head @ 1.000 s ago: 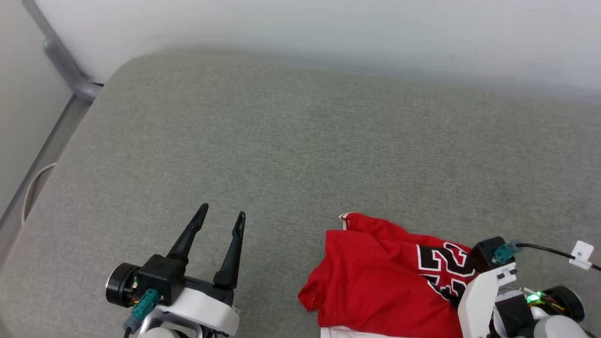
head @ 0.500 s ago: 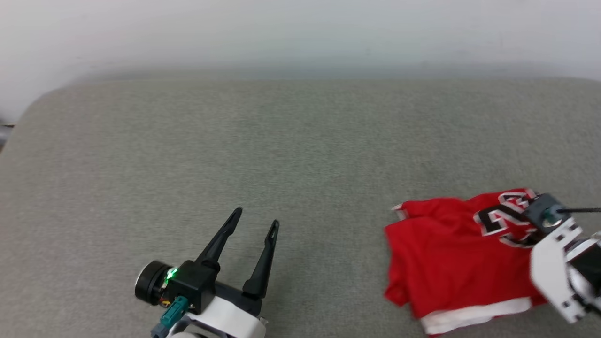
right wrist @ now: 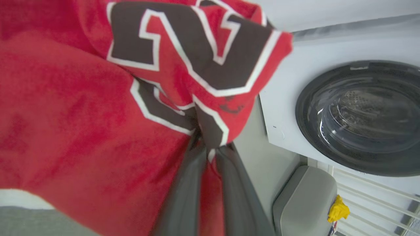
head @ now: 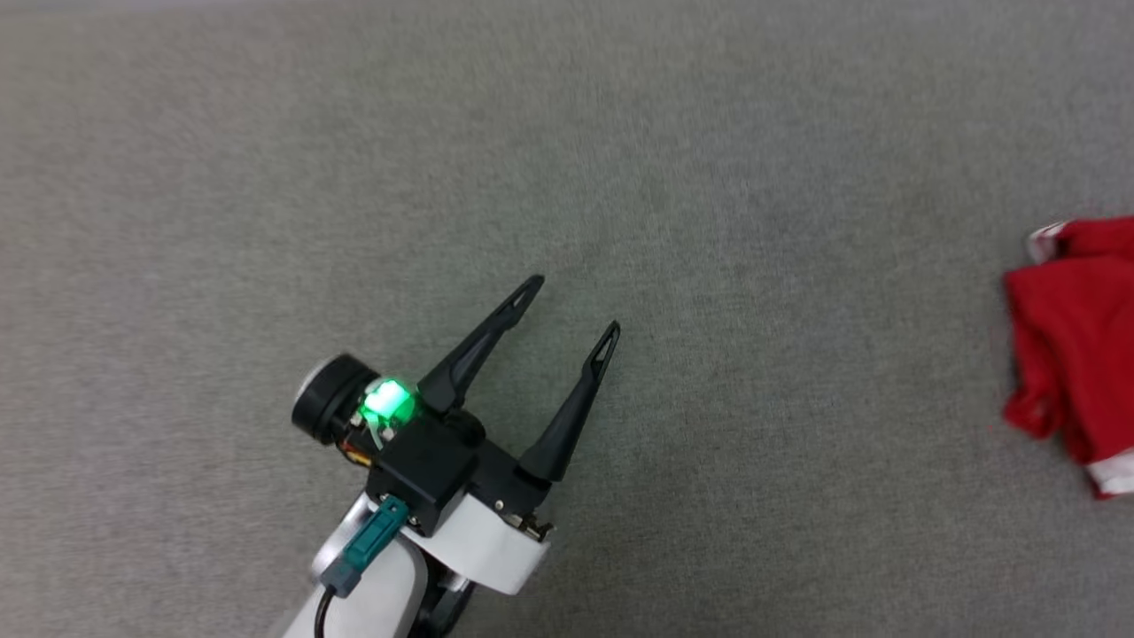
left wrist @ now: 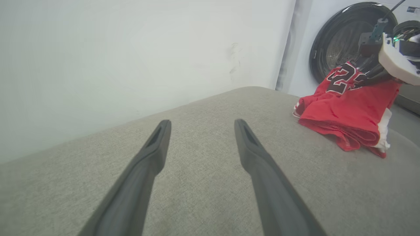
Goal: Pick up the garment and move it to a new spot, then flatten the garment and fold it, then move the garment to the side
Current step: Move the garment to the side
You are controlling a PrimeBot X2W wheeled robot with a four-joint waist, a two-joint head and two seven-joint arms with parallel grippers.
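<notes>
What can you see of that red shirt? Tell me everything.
The red shirt is soft cloth, bunched and creased, with dark white-outlined block numerals, white edging and striped trim. Its lower part rests on the grey padded surface; the right claw is shut on a fold by the numerals, holding that end up.

Soft red cloth garment (left wrist: 341,111); matt grey woven cushion (head: 709,177)

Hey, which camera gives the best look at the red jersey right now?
Left wrist view: the red jersey shows almost whole, held at its lettering by the right gripper. The head view catches one edge at the frame's right; the right wrist view is a close-up of lettering.
</notes>
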